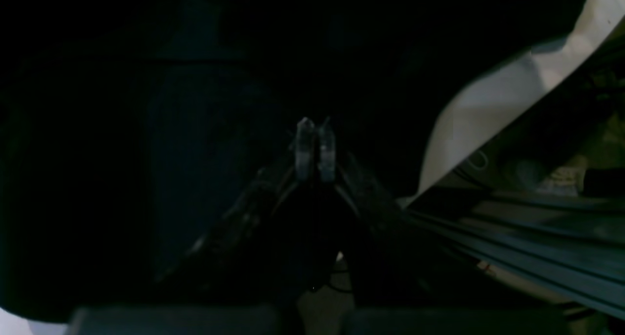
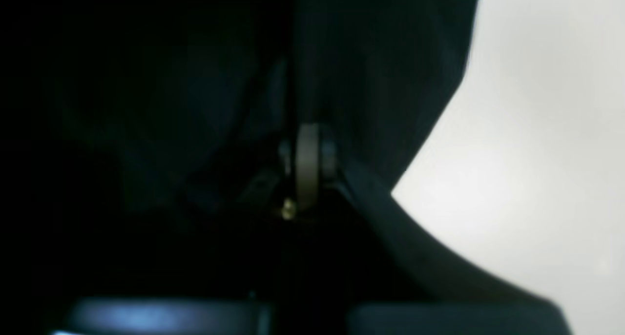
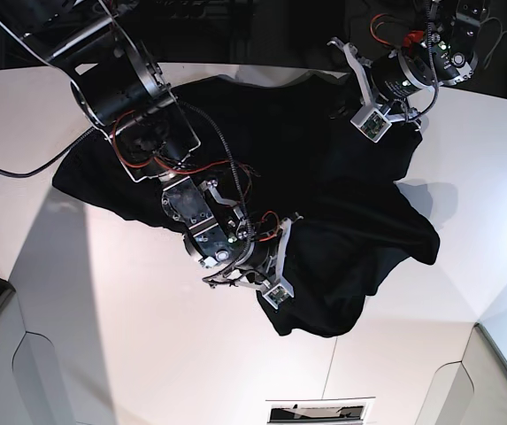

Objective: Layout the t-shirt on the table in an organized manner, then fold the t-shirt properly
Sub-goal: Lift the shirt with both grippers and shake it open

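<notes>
item: t-shirt, black, soft knit, matte; lies crumpled w/ folds across mid tabletop, reaching the far edge, one lobe hanging toward the near edge. surface: table, white, smooth, rounded corners.
right gripper: nearer one, jaws pinched shut on t-shirt cloth at the near lobe.
left gripper: far side, clear fingertips pressed together w/ dark cloth around them; looks shut on t-shirt near the far edge.
handling, judged: light, limp, drapes and bunches, not fragile, may slide on the slick top. best hold: hem corners or shoulder seams, pulled apart to flatten.
</notes>
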You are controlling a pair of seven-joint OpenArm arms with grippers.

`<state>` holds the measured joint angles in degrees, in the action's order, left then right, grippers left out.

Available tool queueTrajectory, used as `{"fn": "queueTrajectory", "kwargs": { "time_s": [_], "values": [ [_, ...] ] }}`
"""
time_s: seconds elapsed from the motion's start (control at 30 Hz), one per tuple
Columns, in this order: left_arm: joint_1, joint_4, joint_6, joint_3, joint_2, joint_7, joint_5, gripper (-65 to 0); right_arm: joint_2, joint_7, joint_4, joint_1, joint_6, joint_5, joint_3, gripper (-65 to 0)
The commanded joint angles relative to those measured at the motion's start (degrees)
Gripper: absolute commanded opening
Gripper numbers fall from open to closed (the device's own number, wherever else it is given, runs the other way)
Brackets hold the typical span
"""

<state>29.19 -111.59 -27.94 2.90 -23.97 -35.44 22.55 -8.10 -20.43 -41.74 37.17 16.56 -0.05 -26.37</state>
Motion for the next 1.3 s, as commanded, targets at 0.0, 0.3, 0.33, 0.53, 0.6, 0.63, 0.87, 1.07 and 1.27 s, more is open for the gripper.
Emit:
{"fn": "queueTrajectory", "kwargs": {
  "time_s": [0.0,0.3,0.33,0.53,0.6,0.63,0.87,1.07,1.27],
  "values": [
    [0.6,-0.5,-0.2,-0.3,-0.5,1.0,0.5,-65.0,-0.6,0.1,0.0,2.0,0.4,-0.8,0.1,-65.0],
    [1.1,4.0,-0.2,-0.3,-1.0,1.2,-5.3,-65.0,1.6,-2.8,0.9,2.0,-0.5,-4.0,0.1,-65.0],
    [1.1,4.8,-0.2,-0.4,-1.2,1.2,-6.1,-65.0,2.1,-4.0,0.9,1.9,-1.3,-4.0,0.1,-65.0],
    [0.3,8.7,-0.2,-3.6,-5.2,4.0,-6.5,-65.0,5.7,-7.1,-3.3,0.4,-4.2,-4.0,0.1,-65.0],
    [-0.9,9.7,-0.2,-5.9,-5.8,4.0,-6.5,-65.0,7.0,-8.8,-6.0,-0.5,-4.9,-3.8,0.1,-65.0],
    [-1.6,10.2,-0.2,-7.0,-5.9,3.9,-6.5,-65.0,7.8,-9.8,-7.8,-1.2,-5.0,-3.8,0.1,-65.0],
    [-10.5,15.7,-0.2,-9.0,-7.6,4.0,-6.5,-65.0,13.6,-12.9,-20.2,-7.7,-6.4,-1.8,0.1,-65.0],
    [-20.7,24.6,-0.2,-8.7,-7.6,4.0,-5.1,-65.0,18.8,-15.8,-28.3,-14.1,-8.1,-1.9,0.1,-65.0],
    [-32.6,35.4,-0.2,-4.3,-7.6,4.0,-4.5,-65.0,24.2,-16.8,-35.2,-20.7,-9.4,-1.9,0.2,-65.0]
  ]
}}
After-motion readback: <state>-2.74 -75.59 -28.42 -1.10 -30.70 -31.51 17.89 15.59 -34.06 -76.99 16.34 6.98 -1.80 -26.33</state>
